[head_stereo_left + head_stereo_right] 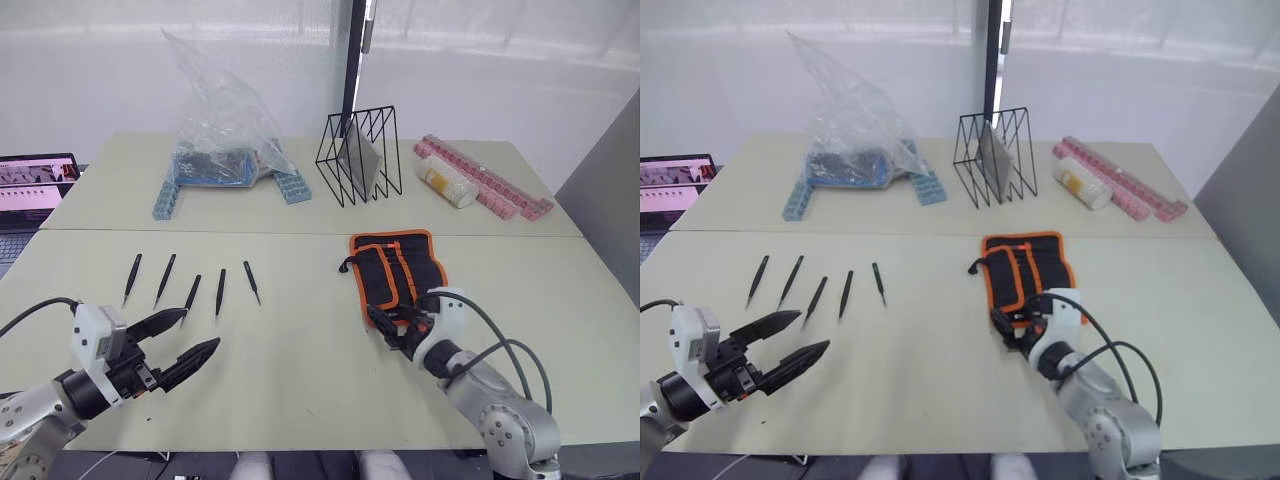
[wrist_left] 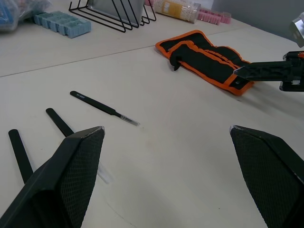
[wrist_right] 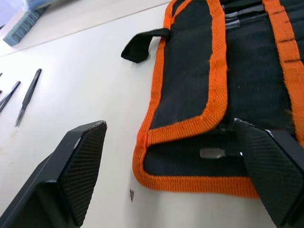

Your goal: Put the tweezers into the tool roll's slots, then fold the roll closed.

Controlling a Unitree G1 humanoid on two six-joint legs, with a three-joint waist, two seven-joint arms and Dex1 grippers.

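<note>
Five slim black pointed tweezers [image 1: 190, 284] left of centre, stiff, light, best pinched mid-shaft; soft black orange-edged fabric tool roll [image 1: 396, 270] centre-right; left gripper [image 1: 190, 338] and right gripper [image 3: 175, 171] both spread wide, empty.

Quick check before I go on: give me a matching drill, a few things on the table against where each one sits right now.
Things:
1. tweezers
2. tool roll
3. wire rack
4. plastic bag

Places:
A. far table, back left, over blue trays
B. near table, in a row ahead of the open left gripper
C. far table, middle, standing upright
D. near table, its near edge under the open right gripper

Pairs: 1-B, 2-D, 3-C, 4-A
</note>
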